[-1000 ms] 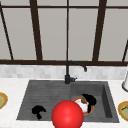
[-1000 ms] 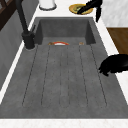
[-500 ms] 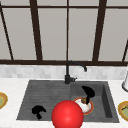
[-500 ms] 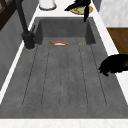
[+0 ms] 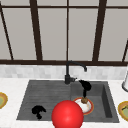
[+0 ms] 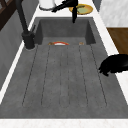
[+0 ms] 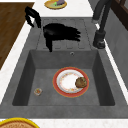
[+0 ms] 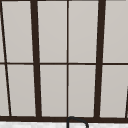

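Count: two hands (image 5: pixel 85 85) (image 5: pixel 38 110), one red-rimmed plate (image 7: pixel 71 82), two yellow plates (image 5: pixel 123 110) (image 5: pixel 2 100), one red ball (image 5: pixel 67 114), one faucet (image 5: pixel 72 71).

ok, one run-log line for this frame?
right hand: open, above red-rimmed white plate with brown food in grey sink basin | left hand: curled, idle over drainboard

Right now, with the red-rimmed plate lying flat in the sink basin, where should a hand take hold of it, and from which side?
Probably at the rim of the red-rimmed plate, on the bare side away from the brown lump, coming from above. It lies flat on the sink floor with walls around, so a thumb-and-finger pinch over the raised edge seems best. The right hand hangs over the basin's middle.
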Robot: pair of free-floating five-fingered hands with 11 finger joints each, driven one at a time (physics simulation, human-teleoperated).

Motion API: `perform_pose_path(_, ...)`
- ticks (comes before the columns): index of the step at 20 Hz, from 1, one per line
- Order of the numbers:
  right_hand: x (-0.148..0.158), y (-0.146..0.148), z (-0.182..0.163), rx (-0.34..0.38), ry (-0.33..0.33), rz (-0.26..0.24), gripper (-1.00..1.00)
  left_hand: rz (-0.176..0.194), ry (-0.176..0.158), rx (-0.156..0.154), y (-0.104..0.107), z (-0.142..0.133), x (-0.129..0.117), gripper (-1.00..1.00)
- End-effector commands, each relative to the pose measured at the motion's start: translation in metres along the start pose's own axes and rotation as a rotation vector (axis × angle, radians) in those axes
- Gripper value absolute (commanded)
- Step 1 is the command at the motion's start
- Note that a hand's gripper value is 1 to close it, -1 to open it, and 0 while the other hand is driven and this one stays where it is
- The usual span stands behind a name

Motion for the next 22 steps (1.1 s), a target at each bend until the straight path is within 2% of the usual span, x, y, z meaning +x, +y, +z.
perform_pose_path(1, 0.003, -0.009, -0.032, -0.003, 0.032, 0.018, -1.0, 0.0, 0.0, 0.0, 0.0, 0.0, 0.0, 0.0)
perform_pose_path(4, 0.007, -0.009, -0.055, -0.004, 0.041, -0.001, -1.0, 0.0, 0.0, 0.0, 0.0, 0.0, 0.0, 0.0)
perform_pose_path(9, 0.014, -0.011, -0.095, 0.003, 0.064, -0.004, -1.0, 0.0, 0.0, 0.0, 0.0, 0.0, 0.0, 0.0)
perform_pose_path(12, 0.021, -0.01, -0.116, 0.025, 0.084, -0.009, -1.0, 0.0, 0.0, 0.0, 0.0, 0.0, 0.0, 0.0)
perform_pose_path(14, 0.023, -0.012, -0.124, 0.075, 0.092, -0.012, -1.0, 0.0, 0.0, 0.0, 0.0, 0.0, 0.0, 0.0)
perform_pose_path(18, 0.022, -0.024, -0.13, 0.151, 0.128, 0.024, -1.0, 0.0, 0.0, 0.0, 0.0, 0.0, 0.0, 0.0)
perform_pose_path(22, 0.021, -0.031, -0.144, 0.168, 0.161, 0.085, -1.0, 0.0, 0.0, 0.0, 0.0, 0.0, 0.0, 0.0)
